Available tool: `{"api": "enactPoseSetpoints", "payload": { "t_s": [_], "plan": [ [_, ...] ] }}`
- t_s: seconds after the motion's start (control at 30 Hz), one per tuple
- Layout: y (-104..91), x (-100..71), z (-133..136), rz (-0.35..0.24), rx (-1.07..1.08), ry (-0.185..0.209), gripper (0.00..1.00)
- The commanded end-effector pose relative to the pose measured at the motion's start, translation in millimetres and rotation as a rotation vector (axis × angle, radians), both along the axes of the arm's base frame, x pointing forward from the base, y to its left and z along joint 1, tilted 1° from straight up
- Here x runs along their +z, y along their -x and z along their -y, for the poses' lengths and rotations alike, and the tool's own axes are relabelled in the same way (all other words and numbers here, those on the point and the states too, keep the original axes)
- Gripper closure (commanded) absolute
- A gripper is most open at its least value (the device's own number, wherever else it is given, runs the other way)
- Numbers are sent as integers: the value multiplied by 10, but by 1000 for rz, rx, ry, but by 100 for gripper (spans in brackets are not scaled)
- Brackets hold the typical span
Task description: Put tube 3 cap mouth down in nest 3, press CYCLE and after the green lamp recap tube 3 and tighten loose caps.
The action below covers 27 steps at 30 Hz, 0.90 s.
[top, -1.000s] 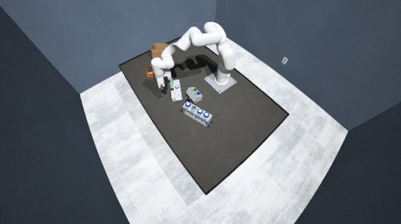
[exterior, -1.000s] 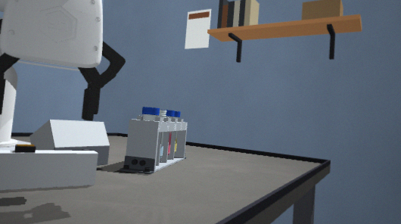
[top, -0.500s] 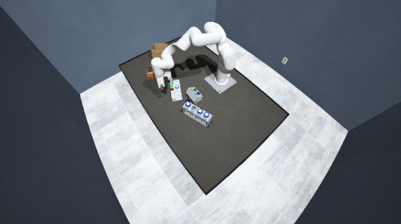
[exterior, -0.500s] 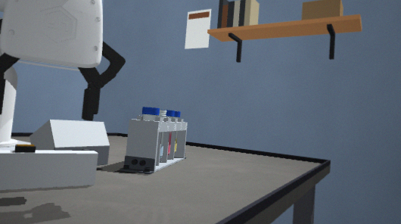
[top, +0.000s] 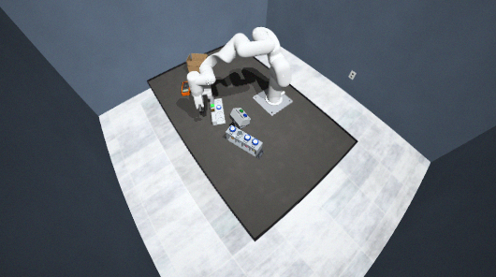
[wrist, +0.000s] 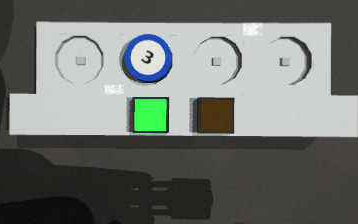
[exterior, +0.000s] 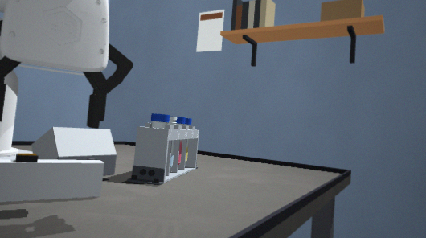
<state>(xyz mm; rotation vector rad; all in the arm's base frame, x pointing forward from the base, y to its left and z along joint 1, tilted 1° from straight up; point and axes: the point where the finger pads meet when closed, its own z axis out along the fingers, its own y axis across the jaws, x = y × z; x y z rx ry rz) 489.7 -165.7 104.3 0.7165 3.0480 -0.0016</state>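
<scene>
Item: round blue-rimmed cap marked "3" (wrist: pixel 148 58), seated in the second nest from the left (wrist view) of the long white cap tray (wrist: pixel 290 117); the other three round nests hold nothing. Square green lamp (wrist: pixel 150 115) lit; square amber lamp (wrist: pixel 216 115) beside it dark. White decapping station (exterior: pixel 154 152) with blue-capped tubes stands apart on the dark table (exterior: pixel 225 196). Black-fingered gripper (exterior: pixel 48 104) spread fully wide above the tray, gripping nothing.
</scene>
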Motion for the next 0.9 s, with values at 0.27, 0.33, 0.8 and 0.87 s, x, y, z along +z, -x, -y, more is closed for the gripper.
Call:
{"api": "enactPoseSetpoints", "payload": {
  "t_s": [0.27, 0.33, 0.8, 0.87],
  "plan": [
    [60, 58, 6, 1, 0, 9, 54],
    [133, 99, 7, 1, 0, 9, 54],
    [928, 549, 24, 1, 0, 10, 54],
    [1038, 612, 26, 1, 0, 10, 54]
  ]
}}
